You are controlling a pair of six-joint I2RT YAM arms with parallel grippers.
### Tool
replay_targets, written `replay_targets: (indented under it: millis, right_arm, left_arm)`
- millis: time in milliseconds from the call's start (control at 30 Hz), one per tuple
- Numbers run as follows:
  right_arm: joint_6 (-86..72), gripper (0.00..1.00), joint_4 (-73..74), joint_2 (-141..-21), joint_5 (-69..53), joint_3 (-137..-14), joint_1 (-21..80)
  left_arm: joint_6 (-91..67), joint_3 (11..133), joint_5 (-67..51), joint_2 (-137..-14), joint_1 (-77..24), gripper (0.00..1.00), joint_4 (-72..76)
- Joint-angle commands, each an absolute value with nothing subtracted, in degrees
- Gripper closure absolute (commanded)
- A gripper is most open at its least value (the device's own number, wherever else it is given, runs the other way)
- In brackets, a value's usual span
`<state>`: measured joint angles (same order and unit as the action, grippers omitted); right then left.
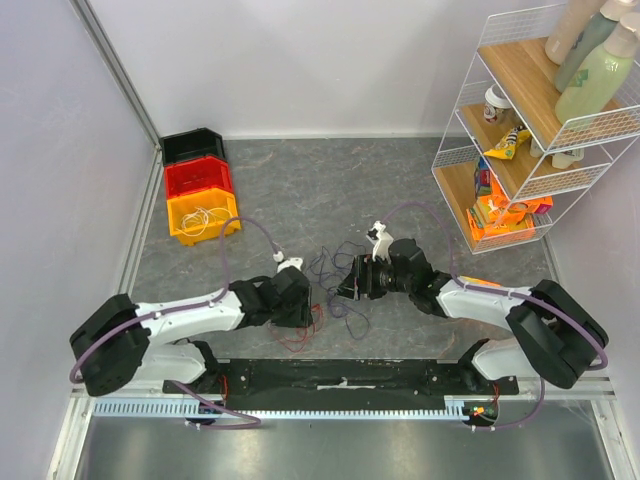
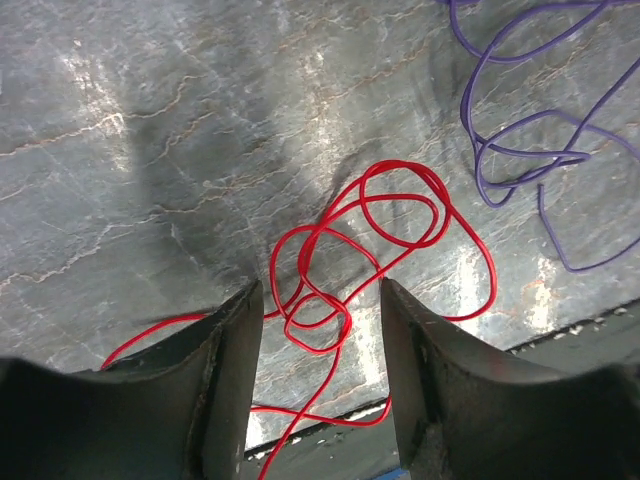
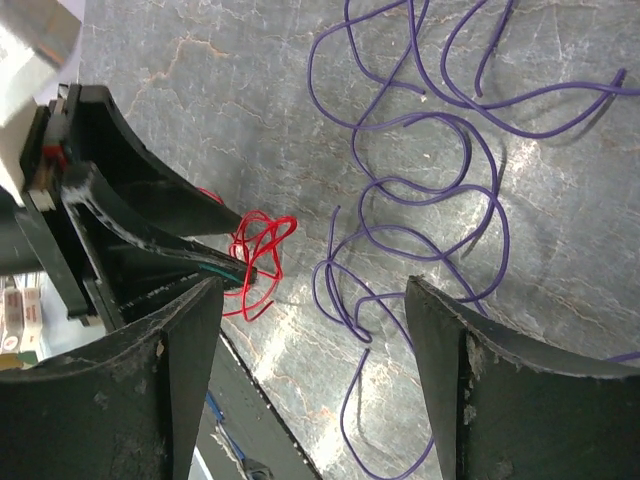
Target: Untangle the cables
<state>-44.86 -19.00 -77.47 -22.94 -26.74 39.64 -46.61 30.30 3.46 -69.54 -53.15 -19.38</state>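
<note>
On your counter (image 1: 300, 190), near the front middle, lie two cables. The bunched cable (image 2: 340, 260) sits closest to the arm bases, below the spread left fingers (image 1: 303, 312) and showing between them. The sprawling cable (image 3: 420, 160) lies just behind it and to its right, under the parted right fingers (image 1: 344, 288) — the wrist views show the two cables apart, not touching. At the far left, three bins (image 1: 197, 148) stand in a row front to back, with a third cable (image 1: 205, 217) in the nearest. A wire shelf (image 1: 455, 160) stands at the far right.
</note>
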Motion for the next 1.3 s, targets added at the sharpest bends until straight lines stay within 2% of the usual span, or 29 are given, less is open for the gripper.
replay_targets:
  millis: [0, 100, 267, 300, 333, 567, 700, 833, 1000, 1267]
  right_arm:
    - [-44.4, 0.20, -24.8, -78.2, -23.5, -26.5, 39.7]
    - [-43.6, 0.20, -24.4, -77.8, -22.2, -26.2, 39.7]
    - [-43.2, 0.20, -25.2, -77.2, -20.2, -24.8, 39.7]
    - [-43.4, 0.20, -25.9, -77.1, -20.0, -24.4, 39.6]
    - [-43.5, 0.20, -26.5, -77.2, -19.9, -24.0, 39.6]
    - [-44.4, 0.20, -31.4, -76.5, -18.8, -20.7, 38.3]
    - [-46.1, 0.20, -36.0, -74.9, -19.2, -17.4, 35.8]
    - [-49.0, 0.20, -42.1, -73.3, -20.9, -13.5, 31.9]
    - [-50.8, 0.20, -46.9, -75.5, -23.7, -12.0, 29.4]
    - [-52.8, 0.20, -52.6, -78.0, -26.5, -10.5, 27.2]
  left_arm:
    - [-46.8, 34.9, 14.4, -75.4, -58.6, 0.44, -26.9]
    - [-47.9, 36.7, 16.5, -80.1, -62.5, 0.48, -27.3]
    - [-50.9, 39.1, 22.0, -89.0, -64.5, 0.75, -30.4]
    - [-51.1, 39.2, 22.6, -89.4, -64.4, 0.84, -30.5]
    - [-51.5, 39.5, 23.5, -89.3, -64.4, 0.98, -30.8]
    - [-42.5, 41.7, 28.7, -75.9, -60.7, 0.98, -29.2]
    - [-33.0, 42.8, 20.6, -64.5, -47.9, 0.98, -24.1]
    - [-26.8, 48.1, 11.4, -58.8, -31.7, 0.98, -19.0]
    - [-20.9, 63.6, 8.7, -66.1, -21.6, 0.99, -18.2]
    - [-25.7, 76.2, 3.3, -84.4, -4.3, 0.98, -9.2]
